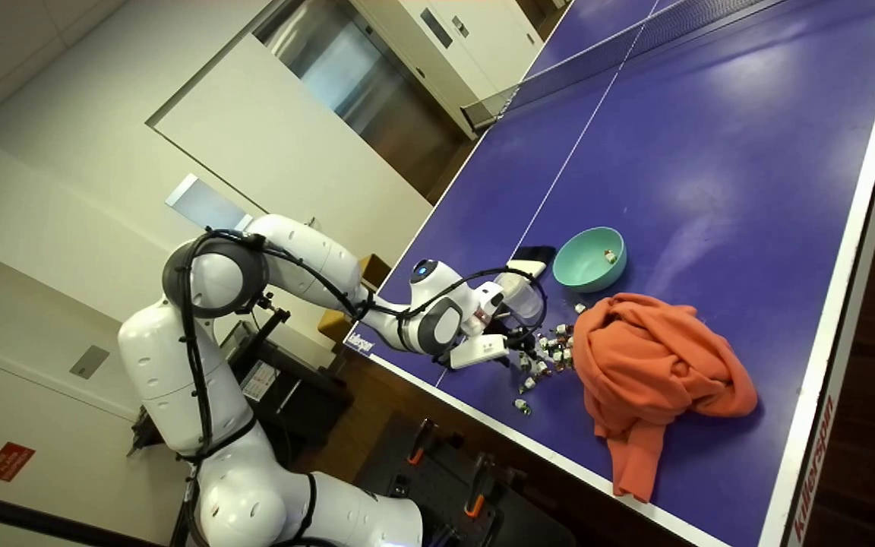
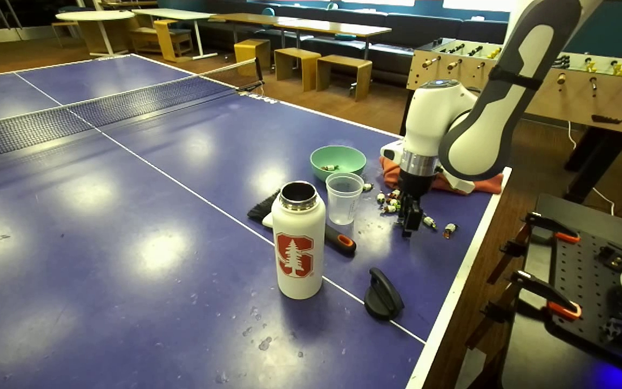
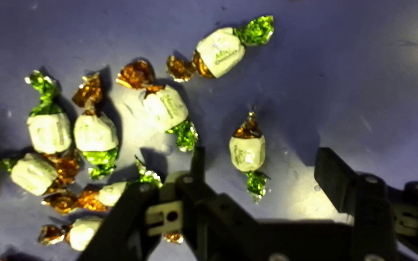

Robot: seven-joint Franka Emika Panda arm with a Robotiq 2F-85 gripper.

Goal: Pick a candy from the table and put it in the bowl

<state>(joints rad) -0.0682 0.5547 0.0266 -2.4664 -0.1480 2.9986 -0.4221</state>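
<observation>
Several candies in white, green and orange-brown wrappers lie on the blue table. In the wrist view one candy [image 3: 247,154] lies on its own between the two fingers of my gripper [image 3: 261,156], nearer the left finger; the fingers are wide apart and hold nothing. My gripper also shows low over the table in both exterior views [image 1: 527,349] [image 2: 409,222], beside the candy pile [image 1: 557,355]. More candies lie to the left in the wrist view, some partly hidden by the left finger. The green bowl [image 1: 578,260] shows in both exterior views [image 2: 346,156] with a candy inside.
An orange cloth [image 1: 658,372] lies bunched beside the pile. A clear cup [image 2: 345,201] stands between bowl and gripper, near a brush [image 2: 340,241]. A white bottle [image 2: 300,248] and a black lid [image 2: 384,297] stand nearby. The table's white edge [image 2: 457,302] borders the robot base.
</observation>
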